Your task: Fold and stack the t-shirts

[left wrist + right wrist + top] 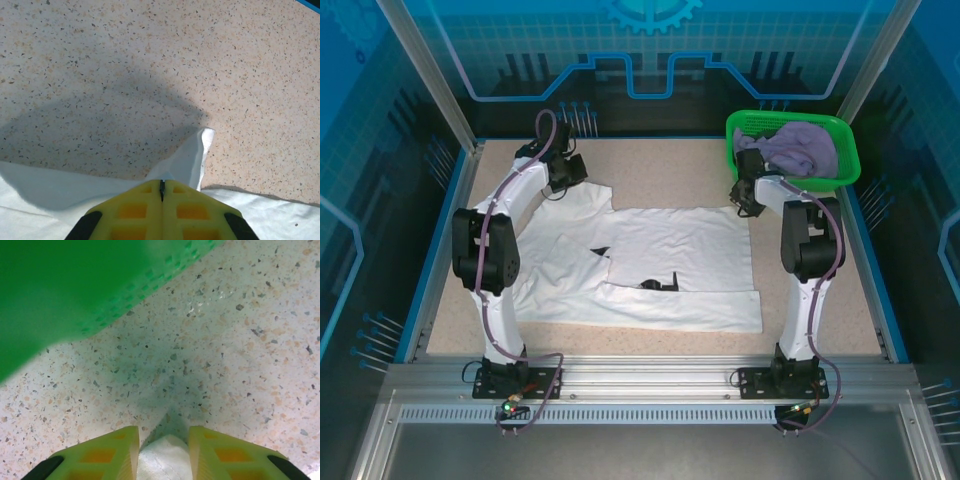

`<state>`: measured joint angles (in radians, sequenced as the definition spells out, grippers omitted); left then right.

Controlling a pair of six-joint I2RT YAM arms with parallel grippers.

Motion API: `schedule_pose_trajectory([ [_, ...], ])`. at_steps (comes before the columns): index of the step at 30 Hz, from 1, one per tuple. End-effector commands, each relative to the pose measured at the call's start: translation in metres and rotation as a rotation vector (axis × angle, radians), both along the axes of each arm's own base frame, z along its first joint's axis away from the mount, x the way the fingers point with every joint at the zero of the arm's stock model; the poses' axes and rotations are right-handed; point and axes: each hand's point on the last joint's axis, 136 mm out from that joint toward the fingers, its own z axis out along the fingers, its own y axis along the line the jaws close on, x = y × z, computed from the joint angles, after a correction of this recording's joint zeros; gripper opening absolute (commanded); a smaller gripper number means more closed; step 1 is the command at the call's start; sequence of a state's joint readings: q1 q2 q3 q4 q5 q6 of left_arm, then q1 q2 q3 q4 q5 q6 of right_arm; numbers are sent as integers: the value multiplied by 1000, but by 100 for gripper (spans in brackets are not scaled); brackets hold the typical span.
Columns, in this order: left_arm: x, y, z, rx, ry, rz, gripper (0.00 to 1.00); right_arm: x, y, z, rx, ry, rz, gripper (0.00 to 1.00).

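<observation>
A white t-shirt (670,250) with small black prints lies spread on the speckled table, its lower part folded up. My left gripper (580,178) is at the shirt's far left corner. In the left wrist view the gripper (161,182) is shut on a raised fold of the white cloth (192,157). My right gripper (745,202) is at the far right corner, beside the basket. In the right wrist view it (163,432) stands open, a bunched corner of white cloth (162,460) between its fingers. A pale lavender t-shirt (798,147) lies crumpled in the basket.
A green plastic mesh basket (847,150) stands at the far right corner of the table, and its wall (75,280) is close ahead of the right gripper. Blue walls and metal posts ring the table. Bare tabletop (660,165) lies beyond the shirt.
</observation>
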<state>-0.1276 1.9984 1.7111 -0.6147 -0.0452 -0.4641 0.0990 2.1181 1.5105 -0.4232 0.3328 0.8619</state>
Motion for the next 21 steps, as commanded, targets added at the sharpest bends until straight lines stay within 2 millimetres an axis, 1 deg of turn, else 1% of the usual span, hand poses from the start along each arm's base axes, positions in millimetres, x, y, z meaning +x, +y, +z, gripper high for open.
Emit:
schedule_pose_trajectory([
  [1,-7,-2,21,15,-44,-28,0,-24,9,-27,8,92,-13,34],
  [4,-9,-1,23,21,-48,-31,0,-29,9,-27,1,88,-17,33],
  [10,-12,0,26,20,-65,-28,0,-29,12,-26,-11,99,-2,31],
  [18,-15,-1,32,0,-91,-16,0,-36,20,-29,-1,137,-21,21],
  [21,-17,-1,34,-3,-97,-15,0,-37,21,-29,-14,156,-14,20],
])
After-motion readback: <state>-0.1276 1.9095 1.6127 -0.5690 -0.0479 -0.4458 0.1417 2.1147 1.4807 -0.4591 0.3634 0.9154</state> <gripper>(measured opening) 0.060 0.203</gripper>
